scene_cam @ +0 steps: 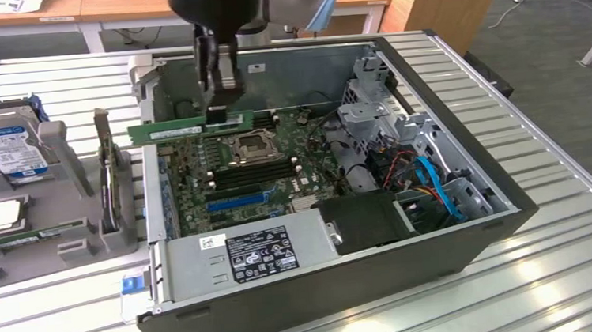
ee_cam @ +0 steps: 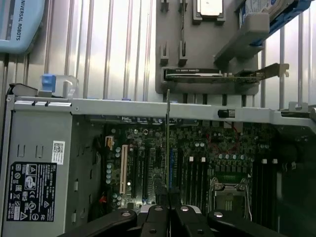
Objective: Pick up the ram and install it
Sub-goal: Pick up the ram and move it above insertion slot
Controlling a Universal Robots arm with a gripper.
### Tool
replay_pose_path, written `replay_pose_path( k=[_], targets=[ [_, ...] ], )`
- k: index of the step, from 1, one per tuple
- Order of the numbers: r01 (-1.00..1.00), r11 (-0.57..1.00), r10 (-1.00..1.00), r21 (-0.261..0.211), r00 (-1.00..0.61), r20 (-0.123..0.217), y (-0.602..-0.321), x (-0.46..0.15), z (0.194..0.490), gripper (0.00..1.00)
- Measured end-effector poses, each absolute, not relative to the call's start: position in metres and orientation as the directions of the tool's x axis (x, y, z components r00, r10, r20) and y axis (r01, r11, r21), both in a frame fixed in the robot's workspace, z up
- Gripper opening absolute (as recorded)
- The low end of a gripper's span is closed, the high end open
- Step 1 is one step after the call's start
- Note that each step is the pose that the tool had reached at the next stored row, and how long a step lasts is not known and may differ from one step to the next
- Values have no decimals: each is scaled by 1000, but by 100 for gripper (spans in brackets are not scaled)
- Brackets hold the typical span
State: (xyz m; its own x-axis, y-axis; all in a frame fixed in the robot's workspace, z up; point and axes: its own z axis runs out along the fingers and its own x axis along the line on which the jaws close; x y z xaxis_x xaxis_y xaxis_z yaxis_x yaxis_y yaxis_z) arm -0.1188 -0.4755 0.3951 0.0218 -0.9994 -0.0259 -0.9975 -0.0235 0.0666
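My gripper (scene_cam: 220,112) is shut on the ram (scene_cam: 182,128), a long thin green stick held level a little right of its middle in the exterior view. It hangs above the far part of the motherboard (scene_cam: 197,191) inside the open computer case (scene_cam: 459,224). The black memory slots (scene_cam: 254,172) lie below it, nearer than the processor socket (scene_cam: 249,146). In the wrist view the ram (ee_cam: 168,143) shows edge-on as a thin line rising from between the black fingers (ee_cam: 154,217) of my gripper (ee_cam: 169,213), over the motherboard (ee_cam: 143,163) beside the slots (ee_cam: 197,173).
A grey parts holder (scene_cam: 70,251) stands at the exterior view's left, carrying a hard drive with a blue label (scene_cam: 4,149), a square silver processor (scene_cam: 2,214) and an upright card (scene_cam: 109,177). The power supply (scene_cam: 255,252), drive cage (scene_cam: 377,120) and cables (scene_cam: 435,183) crowd the case.
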Motion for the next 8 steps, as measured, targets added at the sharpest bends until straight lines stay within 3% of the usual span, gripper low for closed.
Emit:
replay_pose_path(
  k=[8],
  targets=[
    [-997, -23, -999, 71, 22, -26, -476, -87, 395, 12]
  ],
)
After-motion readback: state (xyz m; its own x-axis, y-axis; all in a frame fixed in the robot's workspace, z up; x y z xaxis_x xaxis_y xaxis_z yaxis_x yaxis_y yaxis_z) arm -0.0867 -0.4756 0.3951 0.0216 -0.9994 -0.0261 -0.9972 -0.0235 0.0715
